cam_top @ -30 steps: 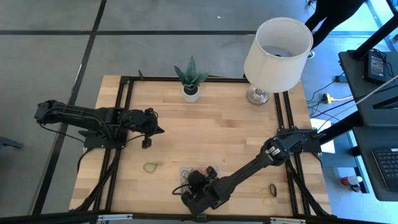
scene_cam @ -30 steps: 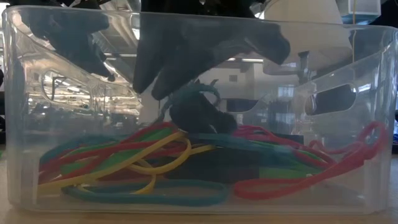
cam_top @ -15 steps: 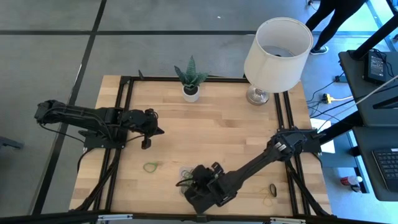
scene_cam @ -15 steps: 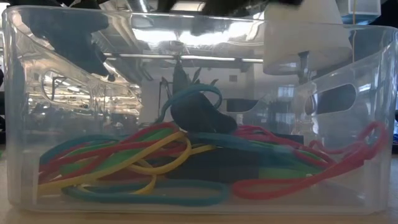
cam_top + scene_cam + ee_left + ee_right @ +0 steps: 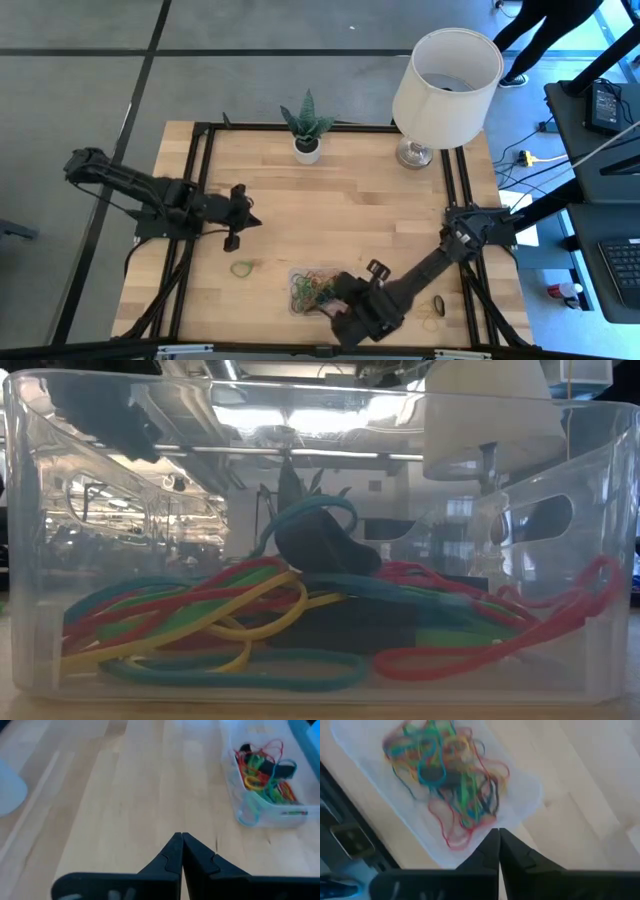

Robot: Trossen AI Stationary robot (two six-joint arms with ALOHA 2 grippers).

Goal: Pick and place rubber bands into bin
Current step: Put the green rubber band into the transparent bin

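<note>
Both arms are showing as matte black, jointed links with boxy housings. The left gripper (image 5: 181, 851) is tapering into two angular black fingers (image 5: 167, 857) with stepped inner edges. The right gripper (image 5: 498, 851) is looking identical, black and wedge-shaped.

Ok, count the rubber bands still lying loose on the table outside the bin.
3: a green one left of the bin, a yellow one and a dark one near the right arm. Others may be hidden.

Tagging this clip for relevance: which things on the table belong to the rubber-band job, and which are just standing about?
Job:
- rubber bands in the bin
- bin
- loose green rubber band
- loose rubber bands near the right edge
- right gripper, jaws shut
- left gripper, jaws shut

Bystanders:
- plant pot
- lamp
</note>
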